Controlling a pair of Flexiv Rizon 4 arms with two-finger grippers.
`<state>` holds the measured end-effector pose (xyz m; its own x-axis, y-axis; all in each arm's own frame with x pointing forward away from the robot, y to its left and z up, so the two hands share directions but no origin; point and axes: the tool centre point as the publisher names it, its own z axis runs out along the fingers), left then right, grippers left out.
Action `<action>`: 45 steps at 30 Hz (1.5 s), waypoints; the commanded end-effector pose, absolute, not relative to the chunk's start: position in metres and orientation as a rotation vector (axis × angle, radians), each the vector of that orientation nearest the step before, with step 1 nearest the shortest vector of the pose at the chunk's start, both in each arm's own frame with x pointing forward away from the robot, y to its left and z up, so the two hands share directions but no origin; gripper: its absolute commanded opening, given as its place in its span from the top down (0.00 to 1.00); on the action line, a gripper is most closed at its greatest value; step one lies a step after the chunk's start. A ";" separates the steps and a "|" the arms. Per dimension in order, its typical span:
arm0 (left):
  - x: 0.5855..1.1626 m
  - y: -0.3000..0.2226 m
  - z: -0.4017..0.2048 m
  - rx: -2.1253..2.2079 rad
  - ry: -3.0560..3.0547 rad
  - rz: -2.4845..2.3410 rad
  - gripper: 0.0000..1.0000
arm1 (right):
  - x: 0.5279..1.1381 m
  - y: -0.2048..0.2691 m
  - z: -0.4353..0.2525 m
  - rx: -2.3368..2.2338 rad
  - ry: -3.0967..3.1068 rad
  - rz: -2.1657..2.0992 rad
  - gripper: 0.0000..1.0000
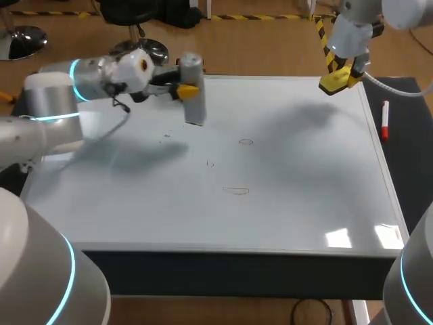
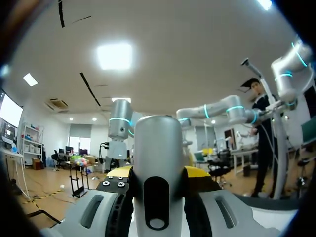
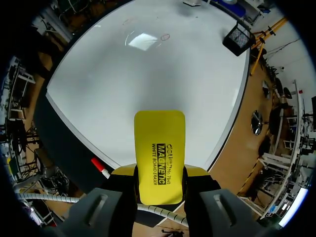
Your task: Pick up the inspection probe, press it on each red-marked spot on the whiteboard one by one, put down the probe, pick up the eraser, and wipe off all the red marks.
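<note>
It was a robotics lab: beyond the whiteboard (image 1: pixel 304 189) stood other robot arms (image 2: pixel 212 111), shelves (image 2: pixel 29 143), office chairs (image 1: pixel 139 46) and yellow-black floor tape (image 1: pixel 264 17).

The head view looks down from above and behind on the whole whiteboard (image 1: pixel 304 189). The left wrist view faces outward, level, close behind the inspection probe (image 2: pixel 158 153). The right wrist view, above the eraser (image 3: pixel 159 155), overlooks the same whiteboard.

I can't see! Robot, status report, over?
Left gripper shut on grey cylindrical probe. Right gripper shut on yellow rectangular eraser. Red marks unwiped on whiteboard.
</note>
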<state>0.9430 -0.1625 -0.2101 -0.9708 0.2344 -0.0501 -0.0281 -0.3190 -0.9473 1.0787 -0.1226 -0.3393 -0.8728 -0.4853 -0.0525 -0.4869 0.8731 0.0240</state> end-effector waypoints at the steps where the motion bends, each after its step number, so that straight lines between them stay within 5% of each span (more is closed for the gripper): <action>1: 0.948 -0.190 -0.217 -0.305 -1.667 2.396 1.00 | 1.080 -0.123 -0.339 -0.782 3.000 0.054 1.00; 21: 0.928 -0.281 -0.244 -0.402 -1.661 2.189 1.00 | 1.080 -0.123 -0.339 -0.782 3.000 0.054 1.00; 45: 0.933 -0.298 -0.280 -0.316 -1.737 2.183 1.00 | 1.080 -0.123 -0.339 -0.782 3.000 0.054 1.00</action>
